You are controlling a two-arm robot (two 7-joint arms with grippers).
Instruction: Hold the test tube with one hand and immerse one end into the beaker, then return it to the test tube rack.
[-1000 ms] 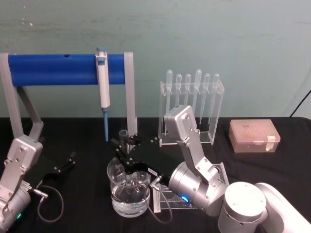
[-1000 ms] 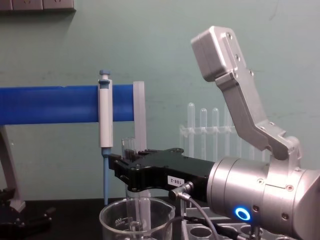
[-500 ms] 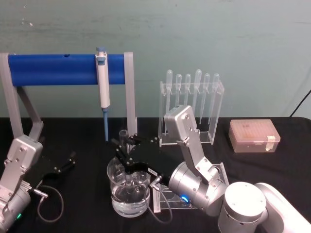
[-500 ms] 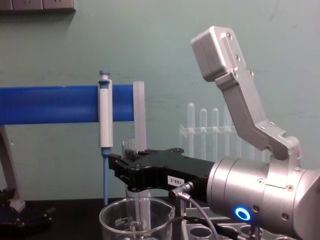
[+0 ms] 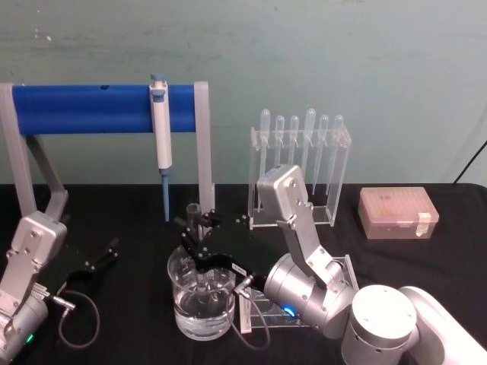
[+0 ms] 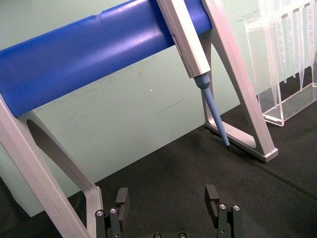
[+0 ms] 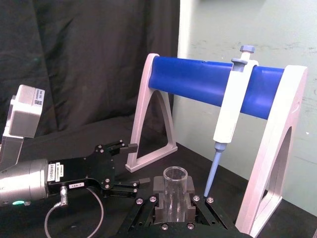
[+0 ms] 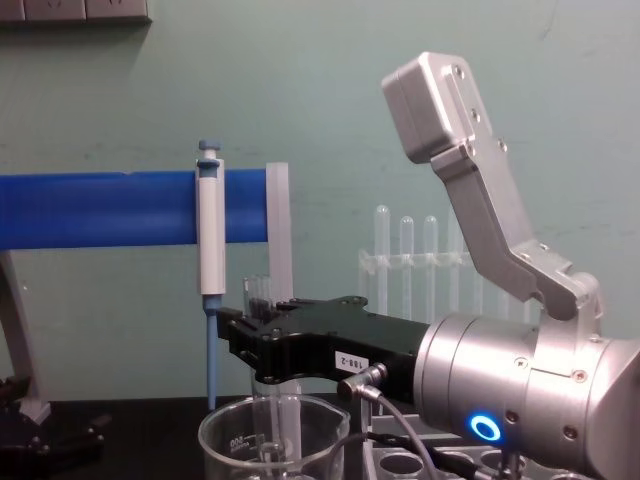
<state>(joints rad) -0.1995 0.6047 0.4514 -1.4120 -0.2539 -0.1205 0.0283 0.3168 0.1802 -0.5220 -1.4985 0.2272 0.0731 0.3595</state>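
R gripper (image 5: 195, 226): black, over the beaker, jaws clamped on the test tube just below its rim.
Test tube (image 8: 258, 293): upright; open rim sticks up above the R gripper, lower part hangs down inside the beaker. Can't tell whether the tip reaches the water.
Beaker (image 5: 176, 303): on the bench front-centre, some clear water at the bottom, white marks on the glass.
Test tube rack (image 5: 254, 312): clear, just beside the beaker on the robot's R side, mostly under the R arm.
L gripper (image 6: 167, 198): low over the bench on the L side, well apart from the beaker; jaws spread wide, nothing between them.
Pipettor (image 5: 161, 141): white w/ blue tip, hangs tip-down from the blue bar.
Blue bar (image 5: 84, 109): horizontal on grey legs, at the back L of the bench.
Pipette stand (image 5: 300, 171): clear acrylic, back centre, row of bulb-top pipettes hanging in it.
Box (image 5: 398, 213): pinkish, lidded, back R.
Bench (image 5: 129, 220): covered in black cloth.
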